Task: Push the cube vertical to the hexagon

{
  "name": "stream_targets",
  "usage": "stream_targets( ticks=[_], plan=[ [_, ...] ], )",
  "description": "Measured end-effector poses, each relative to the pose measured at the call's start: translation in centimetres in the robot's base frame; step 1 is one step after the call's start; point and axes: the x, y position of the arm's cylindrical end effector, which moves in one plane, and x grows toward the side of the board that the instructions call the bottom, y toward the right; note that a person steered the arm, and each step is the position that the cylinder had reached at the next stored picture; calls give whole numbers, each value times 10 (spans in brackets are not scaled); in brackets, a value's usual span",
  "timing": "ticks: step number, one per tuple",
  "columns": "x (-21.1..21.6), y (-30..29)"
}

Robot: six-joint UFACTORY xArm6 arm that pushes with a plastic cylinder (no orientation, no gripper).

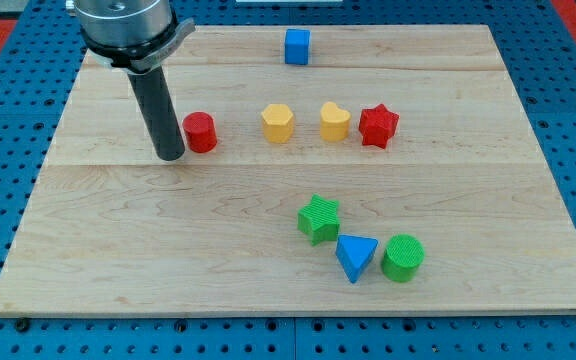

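Note:
The blue cube (297,46) sits near the view's top edge of the wooden board (168,240), right of centre. The yellow hexagon (278,123) lies below it, in a row with a red cylinder (200,132), a yellow heart (334,121) and a red star (378,125). My tip (171,156) rests on the board just left of the red cylinder, very close to it or touching. It is far left of and below the blue cube.
A green star (319,218), a blue triangle (356,257) and a green cylinder (403,257) cluster at the view's lower right. Blue pegboard surrounds the board.

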Motion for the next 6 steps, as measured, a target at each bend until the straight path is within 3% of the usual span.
stream_targets(
  ticks=[2,6],
  plan=[
    [-9,24],
    [15,-66]
  ],
)
